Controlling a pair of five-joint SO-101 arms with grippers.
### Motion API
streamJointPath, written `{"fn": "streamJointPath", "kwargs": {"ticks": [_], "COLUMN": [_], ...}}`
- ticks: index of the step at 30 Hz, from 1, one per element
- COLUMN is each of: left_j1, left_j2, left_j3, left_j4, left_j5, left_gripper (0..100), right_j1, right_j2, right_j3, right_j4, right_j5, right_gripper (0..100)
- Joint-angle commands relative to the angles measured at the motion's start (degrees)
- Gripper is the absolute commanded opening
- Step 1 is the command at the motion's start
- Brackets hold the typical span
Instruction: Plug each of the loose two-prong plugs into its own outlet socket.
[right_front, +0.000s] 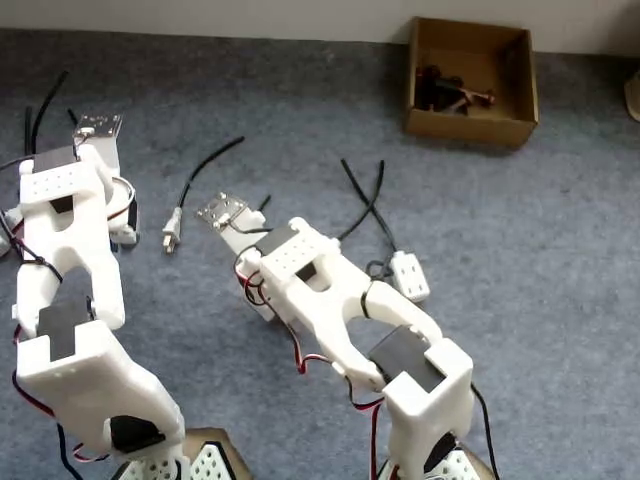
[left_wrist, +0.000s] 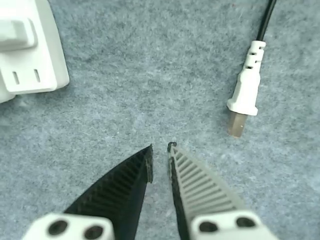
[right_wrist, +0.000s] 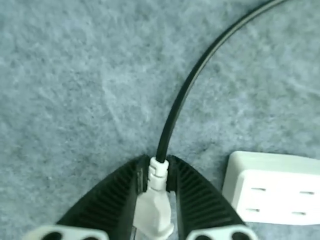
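On the grey carpeted tabletop (right_front: 520, 260), the left arm (right_front: 65, 250) and the right arm (right_front: 340, 300) are standing side by side.

In the right wrist view, the right gripper (right_wrist: 156, 161) is pinching a white moulded two-prong plug (right_wrist: 155, 202) by its body, with a black ribbed finger pressing on each side. Its prongs are hidden. Its black cord (right_wrist: 200, 70) is running away across the carpet. A white plastic outlet block (right_wrist: 272, 187), with slot pairs showing, is lying just beside the gripper without touching it.

In the left wrist view, the left gripper (left_wrist: 161, 149) is hovering over bare carpet. Its one black and one pale grey finger are narrowly parted and are holding nothing. A second white two-prong plug (left_wrist: 245, 95) is lying loose near the fingertips, its brass-coloured prongs bare and in no socket. A second white outlet block (left_wrist: 30, 55) is lying well apart from that plug, on the other side of the gripper.

The high view is supplying the wider layout. The loose plug is lying between the two arms, with its cord curving away. An outlet block is resting just beside the right arm. A brown cardboard box (right_front: 465, 128) with small dark parts inside is sitting at the far side.
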Motion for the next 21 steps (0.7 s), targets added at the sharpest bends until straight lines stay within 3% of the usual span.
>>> {"fn": "streamJointPath", "kwargs": {"ticks": [1,7,21], "left_j1": [-0.7,-0.7,-0.7], "left_j2": [-3.2,-3.2,-3.2], "left_j3": [-0.4,-0.4,-0.4], "left_j4": [-0.6,-0.7,-0.7], "left_j5": [-0.1,-0.1,-0.1], "left_gripper": [6,6,6], "right_j1": [0.0,0.0,0.0], "right_j2": [-0.2,0.0,0.1], "right_j3": [-2.9,-9.0,-10.2], "right_j4": [1.8,8.0,8.4], "right_j5": [0.4,0.6,0.7], "right_gripper": [2.9,1.4,0.5]}}
